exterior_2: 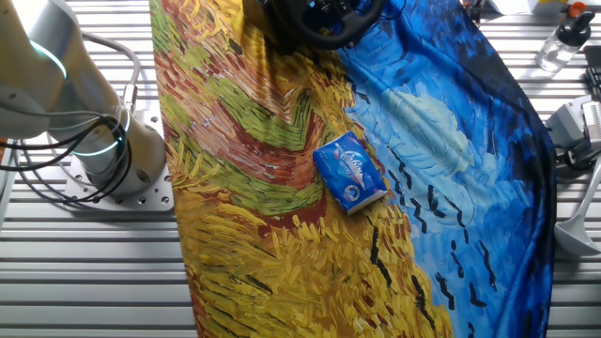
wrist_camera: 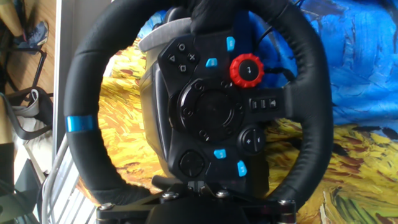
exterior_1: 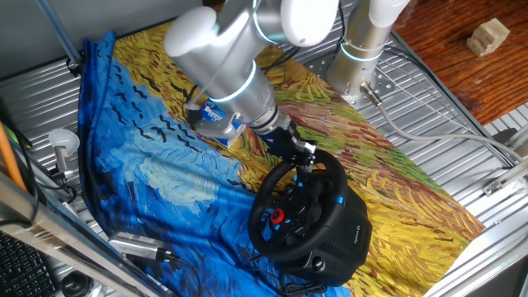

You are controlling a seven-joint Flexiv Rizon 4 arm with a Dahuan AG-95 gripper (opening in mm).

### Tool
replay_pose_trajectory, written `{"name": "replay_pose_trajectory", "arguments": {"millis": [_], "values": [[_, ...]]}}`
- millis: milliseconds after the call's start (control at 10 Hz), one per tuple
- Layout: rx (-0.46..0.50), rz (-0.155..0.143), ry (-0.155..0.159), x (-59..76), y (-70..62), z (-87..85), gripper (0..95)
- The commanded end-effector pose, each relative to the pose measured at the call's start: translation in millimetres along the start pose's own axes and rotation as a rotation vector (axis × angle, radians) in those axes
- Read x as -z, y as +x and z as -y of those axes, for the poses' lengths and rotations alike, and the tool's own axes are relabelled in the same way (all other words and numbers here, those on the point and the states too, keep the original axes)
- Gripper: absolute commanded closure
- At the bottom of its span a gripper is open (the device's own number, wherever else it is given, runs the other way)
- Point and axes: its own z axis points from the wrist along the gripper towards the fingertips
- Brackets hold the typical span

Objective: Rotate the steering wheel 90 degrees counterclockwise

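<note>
Black round-rimmed steering wheel (exterior_1: 299,206) with blue-lit buttons and red knob, on its bulky base at the near end of the painted-cloth worktop (exterior_1: 388,177) — hand (exterior_1: 307,158) at the rim's upper edge, seemingly clamped there for leverage, though finger closure cannot be told. Blue-and-white box (exterior_2: 349,172) lying apart, mid-cloth — out of the turning path

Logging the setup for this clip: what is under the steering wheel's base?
The steering wheel sits on a painted blue-and-yellow cloth spread over the ribbed metal table. The cloth directly beneath its base is hidden.
</note>
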Motion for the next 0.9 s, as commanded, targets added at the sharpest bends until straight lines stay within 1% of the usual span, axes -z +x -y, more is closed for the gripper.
{"name": "replay_pose_trajectory", "arguments": {"millis": [100,200,300,500,600,700,900], "values": [[0.002,-0.003,0.005,-2.5,-0.1,0.0,95.0],[0.002,-0.002,0.005,-2.5,0.0,-0.1,95.0],[0.007,0.004,0.01,-1.8,-0.4,0.3,95.0],[0.022,0.0,0.021,0.2,-0.1,0.5,95.0],[0.026,-0.004,0.027,0.3,0.0,0.5,95.0],[0.042,-0.014,0.041,0.1,0.1,0.4,95.0],[0.054,-0.025,0.054,-0.5,0.4,0.3,95.0]]}}
